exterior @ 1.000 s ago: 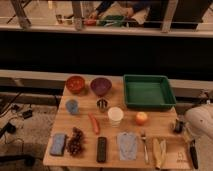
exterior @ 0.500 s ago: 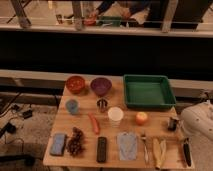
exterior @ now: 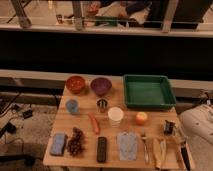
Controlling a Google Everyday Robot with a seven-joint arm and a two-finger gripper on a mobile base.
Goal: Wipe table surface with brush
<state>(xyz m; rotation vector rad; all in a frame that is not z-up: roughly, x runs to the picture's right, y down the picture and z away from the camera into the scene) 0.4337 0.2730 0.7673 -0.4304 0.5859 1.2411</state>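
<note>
Tan wooden planks made up the tabletop (exterior: pixel 85 131), which filled the lower half of the frame and carried a spread of kitchen items. A green tray (exterior: pixel 148 91) sat at its upper right, with an orange bowl (exterior: pixel 76 84) and a purple bowl (exterior: pixel 100 86) side by side to the tray's left. Nearer the middle stood a white cup (exterior: pixel 115 116), an orange fruit (exterior: pixel 141 118) to its right and a carrot (exterior: pixel 93 123) to its left. Along the front edge lay a blue sponge (exterior: pixel 58 143), a bunch of grapes (exterior: pixel 75 141), a flat black bar (exterior: pixel 102 149), a grey cloth (exterior: pixel 127 145), a silver fork (exterior: pixel 145 148) and a banana (exterior: pixel 159 152). The robot's white arm (exterior: pixel 198 125) entered from the right edge — its hand (exterior: pixel 170 128) was low over the tabletop's right side, though whether its fingers were parted or closed could not be made out. A black part of the hand showed at the lower right corner, pointing down the frame.
</note>
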